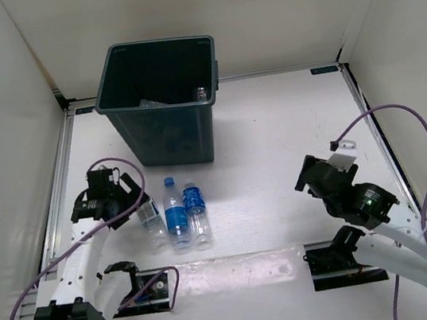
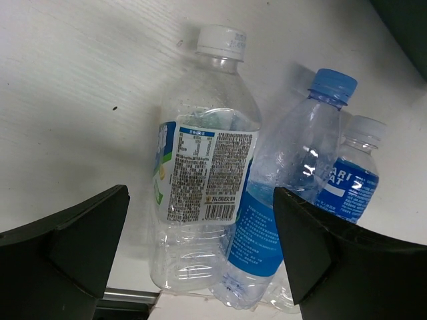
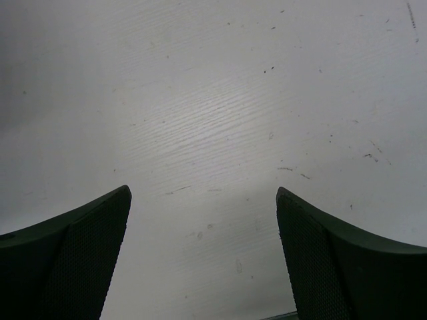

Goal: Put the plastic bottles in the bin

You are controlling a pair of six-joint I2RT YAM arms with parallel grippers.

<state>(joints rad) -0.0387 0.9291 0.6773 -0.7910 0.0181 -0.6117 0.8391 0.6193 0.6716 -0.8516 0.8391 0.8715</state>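
Three plastic bottles lie side by side on the white table in front of the dark green bin (image 1: 166,157): a white-capped one (image 1: 150,216) (image 2: 203,173), a blue-capped one (image 1: 176,214) (image 2: 287,193) and a blue-labelled one (image 1: 196,212) (image 2: 350,177). At least one more clear bottle (image 1: 202,93) shows inside the bin. My left gripper (image 1: 125,199) (image 2: 200,260) is open, hovering just left of the white-capped bottle, fingers astride its lower body without touching. My right gripper (image 1: 314,173) (image 3: 203,253) is open and empty over bare table at the right.
White walls enclose the table on three sides, with metal rails along the left and right edges. The arm bases and purple cables sit at the near edge.
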